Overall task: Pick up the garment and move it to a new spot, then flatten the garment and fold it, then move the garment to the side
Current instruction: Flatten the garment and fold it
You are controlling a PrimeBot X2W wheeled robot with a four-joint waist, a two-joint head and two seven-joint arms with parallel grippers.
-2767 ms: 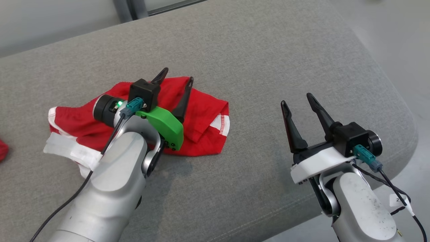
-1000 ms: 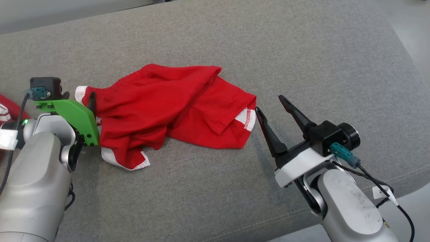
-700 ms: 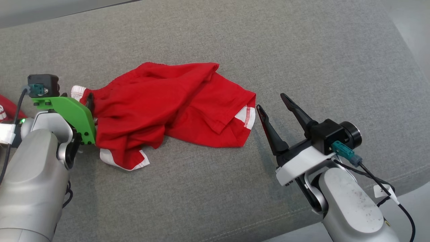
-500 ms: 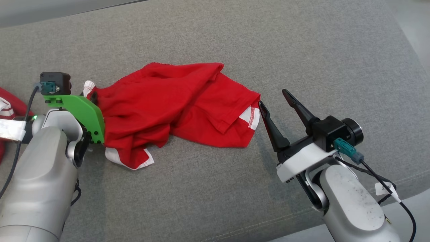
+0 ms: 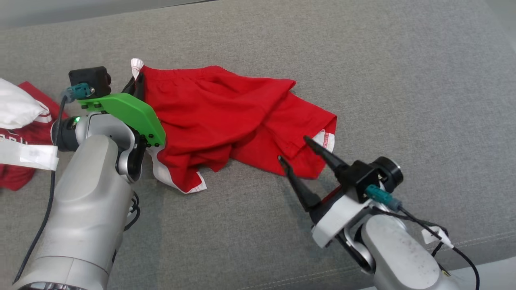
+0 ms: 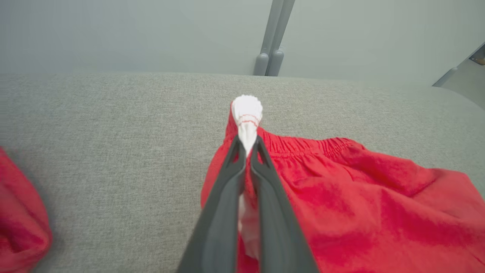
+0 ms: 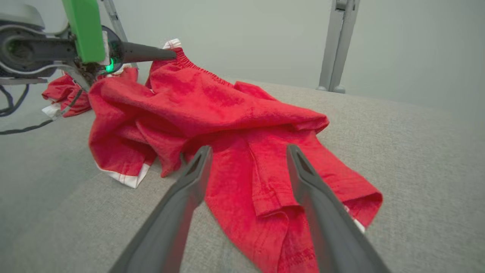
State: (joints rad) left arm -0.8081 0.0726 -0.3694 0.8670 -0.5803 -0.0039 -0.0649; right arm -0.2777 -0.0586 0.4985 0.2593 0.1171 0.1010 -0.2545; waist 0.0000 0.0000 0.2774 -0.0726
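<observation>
A crumpled red garment (image 5: 225, 117) with white trim lies on the grey cushion (image 5: 383, 68). My left gripper (image 5: 137, 78) is shut on its white-edged waistband corner, which pokes out past the fingertips in the left wrist view (image 6: 247, 113). That corner is raised a little off the cushion, and the right wrist view shows the left gripper (image 7: 168, 53) holding it at the far left. My right gripper (image 5: 292, 148) is open, its fingers straddling the garment's (image 7: 242, 125) near right leg by the hem. Nothing is pinched between the right fingers (image 7: 303, 170).
Another red and white cloth heap (image 5: 18, 121) lies at the cushion's far left, close behind my left arm. The cushion's front edge (image 5: 463, 247) runs under my right arm. A metal post (image 6: 271, 38) stands behind the cushion against a pale wall.
My left gripper has shut on the waistband corner and drawn it away. My right gripper has moved left over the garment's leg hem. The head view has also shifted.
</observation>
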